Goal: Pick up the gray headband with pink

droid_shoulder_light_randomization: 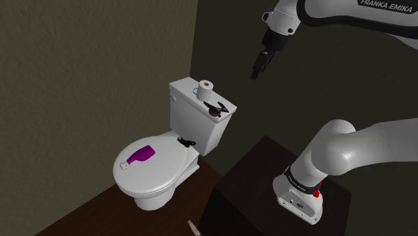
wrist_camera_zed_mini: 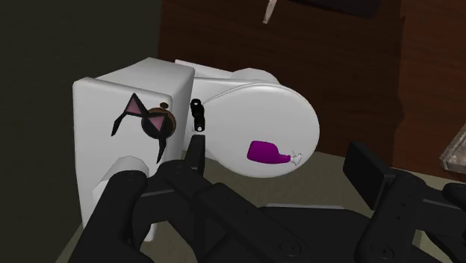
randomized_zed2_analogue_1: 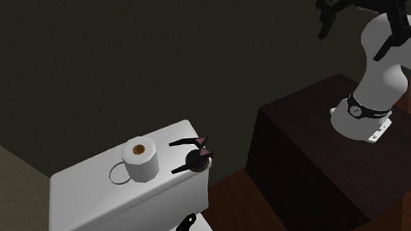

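Begin at the stand (droid_shoulder_light_randomization: 254, 181), which sits just beside the tank (droid_shoulder_light_randomization: 194, 127). From it the arm rises and holds the gripper (droid_shoulder_light_randomization: 256, 67) high above the tank, well apart from it and offset toward the stand side. The fingers (wrist_camera_zed_mini: 366, 170) are spread, with nothing between them.

On the tank top, at the end nearer the stand, lies the headband (droid_shoulder_light_randomization: 216, 108): a dark band with two pink-lined cat ears. A toilet roll (droid_shoulder_light_randomization: 205, 89) stands just beside it, toward the tank's middle. A small black item (droid_shoulder_light_randomization: 186, 141) lies at the foot of the tank, on the bowl side. Beyond the tank, on the closed lid (droid_shoulder_light_randomization: 161, 175), lies a purple bottle (droid_shoulder_light_randomization: 141, 155).

Treat the task as barely begun. No contact is made and the headband is not lifted. Remaining steps, by estimate:
1. Lower the gripper over the headband.
2. Align the fingers across the thin band.
3. Close the fingers.
4. Raise the gripper.

Expect the roll to limit clearance on one side.
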Robot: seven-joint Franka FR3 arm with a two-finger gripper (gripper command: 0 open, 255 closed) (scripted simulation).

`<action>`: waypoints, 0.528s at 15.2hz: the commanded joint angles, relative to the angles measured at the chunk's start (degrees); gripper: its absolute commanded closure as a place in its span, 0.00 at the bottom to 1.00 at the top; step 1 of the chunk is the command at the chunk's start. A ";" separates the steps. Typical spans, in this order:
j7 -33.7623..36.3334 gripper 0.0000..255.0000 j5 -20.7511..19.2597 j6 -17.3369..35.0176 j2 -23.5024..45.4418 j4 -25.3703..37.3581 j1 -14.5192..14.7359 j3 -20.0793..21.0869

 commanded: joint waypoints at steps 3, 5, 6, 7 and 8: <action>-0.83 0.00 -0.41 3.42 2.73 -1.00 -0.37 -0.81; -1.66 0.00 -0.77 6.80 5.72 -1.70 -0.73 -1.62; -2.07 0.00 -0.92 8.48 7.31 -1.93 -0.91 -2.02; -2.47 0.00 -1.07 10.14 8.96 -2.09 -1.07 -2.43; -2.88 0.00 -1.19 11.77 10.67 -2.18 -1.23 -2.83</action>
